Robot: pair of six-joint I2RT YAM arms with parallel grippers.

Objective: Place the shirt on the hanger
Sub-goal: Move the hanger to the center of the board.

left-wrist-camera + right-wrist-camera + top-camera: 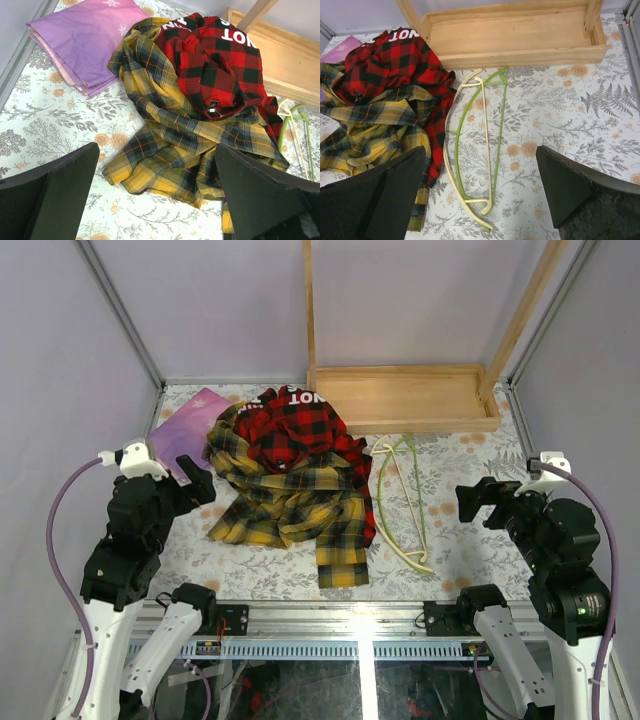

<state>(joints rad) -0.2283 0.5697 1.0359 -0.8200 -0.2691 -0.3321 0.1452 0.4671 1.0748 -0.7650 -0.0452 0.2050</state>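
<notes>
Shirt [290, 505] crumpled just in front of wooden tray [405, 400], partly under red plaid garment [300, 430] | hanger [499, 145] flat in front of tray, crossing cream hanger [445, 155] | left gripper [190, 478] spread, empty | right gripper [478, 500] spread, empty

Soft matt flannel shirt [290, 505], smooth plastic-looking hanger [499, 140], bare pale wood tray [400, 400].

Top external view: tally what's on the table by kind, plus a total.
Plaid garments: 2 (yellow-and-black shirt, red-and-black garment)
Hangers: 2 (yellow-green hanger, cream hanger)
Folded purple cloth: 1
Wooden rack with tray base: 1
Total: 6
</notes>
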